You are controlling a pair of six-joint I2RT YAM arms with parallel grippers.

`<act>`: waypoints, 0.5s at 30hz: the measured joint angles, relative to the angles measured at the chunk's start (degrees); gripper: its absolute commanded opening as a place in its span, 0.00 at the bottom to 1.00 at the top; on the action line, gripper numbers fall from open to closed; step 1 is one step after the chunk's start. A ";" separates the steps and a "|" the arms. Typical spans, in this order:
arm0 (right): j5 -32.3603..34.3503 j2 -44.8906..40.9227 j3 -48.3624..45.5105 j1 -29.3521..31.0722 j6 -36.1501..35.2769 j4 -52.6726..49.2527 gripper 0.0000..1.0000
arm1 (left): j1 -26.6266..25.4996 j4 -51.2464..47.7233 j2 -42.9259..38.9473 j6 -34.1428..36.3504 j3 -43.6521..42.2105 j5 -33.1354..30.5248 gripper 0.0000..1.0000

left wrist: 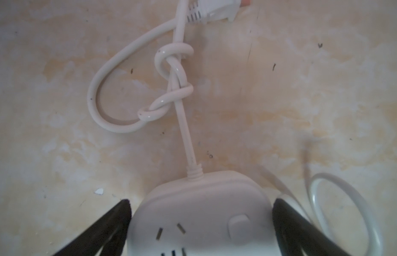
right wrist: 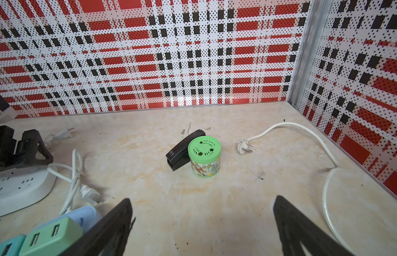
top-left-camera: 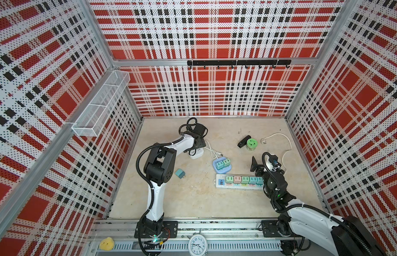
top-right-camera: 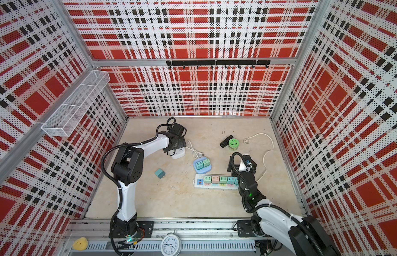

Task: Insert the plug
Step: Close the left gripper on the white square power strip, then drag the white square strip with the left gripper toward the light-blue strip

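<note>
Left gripper (left wrist: 202, 202) jaws spread wide, black fingers (left wrist: 108, 226) flanking white socket block (left wrist: 199, 212), knotted white cord (left wrist: 173, 73) running to plug (left wrist: 213, 11), mottled beige tabletop (left wrist: 304, 88).

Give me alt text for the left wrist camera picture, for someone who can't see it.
A white rounded socket block sits between the open left tool's black fingers. Its knotted white cord runs across the beige tabletop to a white plug.

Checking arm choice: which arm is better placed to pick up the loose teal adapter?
Left, probably. The adapter lies left of centre; the left fingers, open, straddle the socket nearby. The right fingers, also open, hover at the strip's right end, farther off.
</note>
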 measured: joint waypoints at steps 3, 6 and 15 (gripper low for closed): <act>0.00 0.00 0.00 0.00 0.00 -0.02 1.00 | -0.70 0.96 -1.40 0.02 -2.32 -0.09 0.99; 0.00 0.00 0.00 0.00 0.00 -0.04 1.00 | -2.08 1.92 -3.30 0.02 -5.18 -0.04 1.00; 0.00 0.00 0.00 0.00 0.00 -0.04 1.00 | -6.38 6.71 -9.03 1.42 -14.21 1.75 0.99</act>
